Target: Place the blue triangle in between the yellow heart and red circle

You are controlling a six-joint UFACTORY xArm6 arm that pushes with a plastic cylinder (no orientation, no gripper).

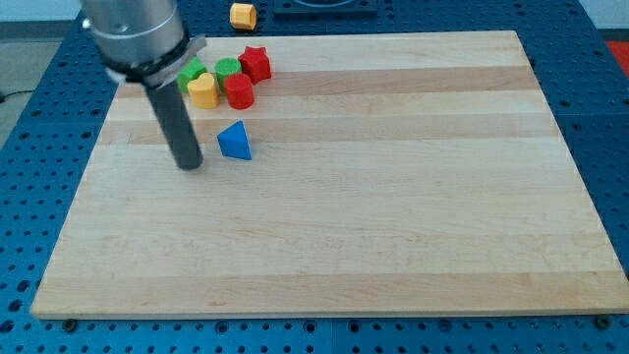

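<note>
The blue triangle (234,142) lies on the wooden board (393,197) toward the view's upper left. Just above it sit the yellow heart (202,90) and, to its right, the red circle (239,91), close together. My tip (189,165) rests on the board to the left of the blue triangle and slightly below it, a short gap apart, not touching it.
A green block (191,74) and a green circle (227,68) sit above the heart and circle, with a red star (256,63) at their right. A yellow-orange block (243,15) lies off the board at the view's top. The arm's body (133,34) looms over the upper left corner.
</note>
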